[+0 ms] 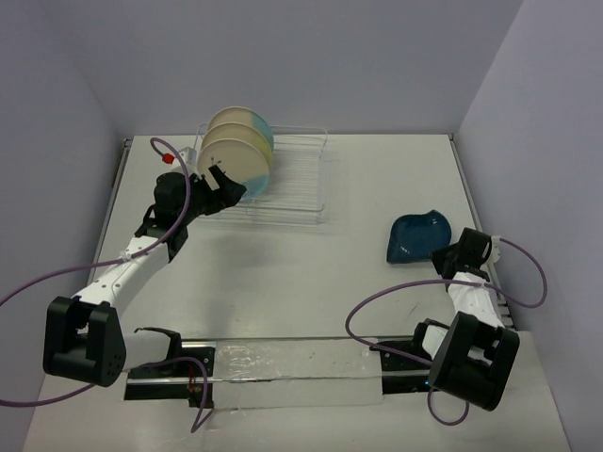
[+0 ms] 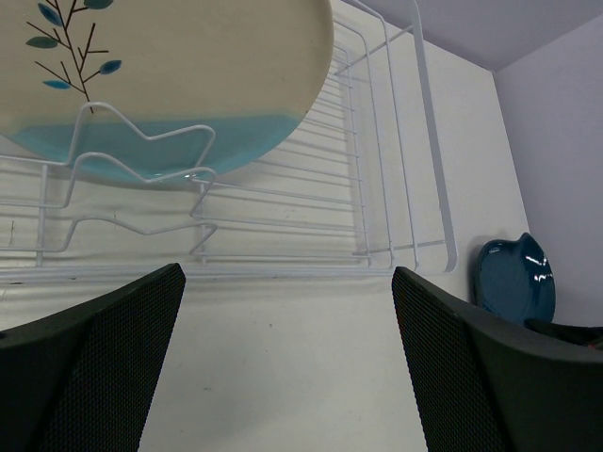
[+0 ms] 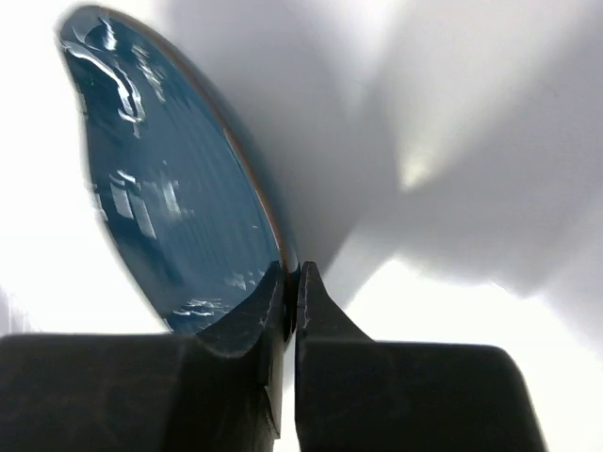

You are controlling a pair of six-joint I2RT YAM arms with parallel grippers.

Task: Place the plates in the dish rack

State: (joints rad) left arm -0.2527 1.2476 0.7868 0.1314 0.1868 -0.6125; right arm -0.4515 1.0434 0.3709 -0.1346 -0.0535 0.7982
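The white wire dish rack [image 1: 297, 184] stands at the back of the table. Cream plates stand upright in its left end: the front one [image 1: 237, 162] has a light-blue segment, and another [image 1: 243, 124] stands behind it. My left gripper [image 1: 229, 185] is open and empty just in front of the rack's left end. The left wrist view shows the sprig plate [image 2: 179, 85] in the rack wires [image 2: 377, 188], above my left gripper [image 2: 287, 363]. My right gripper [image 1: 450, 254] is shut on the near rim of the dark blue plate [image 1: 419, 235], which is tilted. The right wrist view shows my right gripper [image 3: 292, 282] pinching that plate [image 3: 160, 188].
The rack's right half holds only bare wires. The white table [image 1: 311, 282] ends at grey walls behind and on both sides. A clear strip [image 1: 292, 363] and the arm bases lie along the near edge. Purple cables loop beside both arms.
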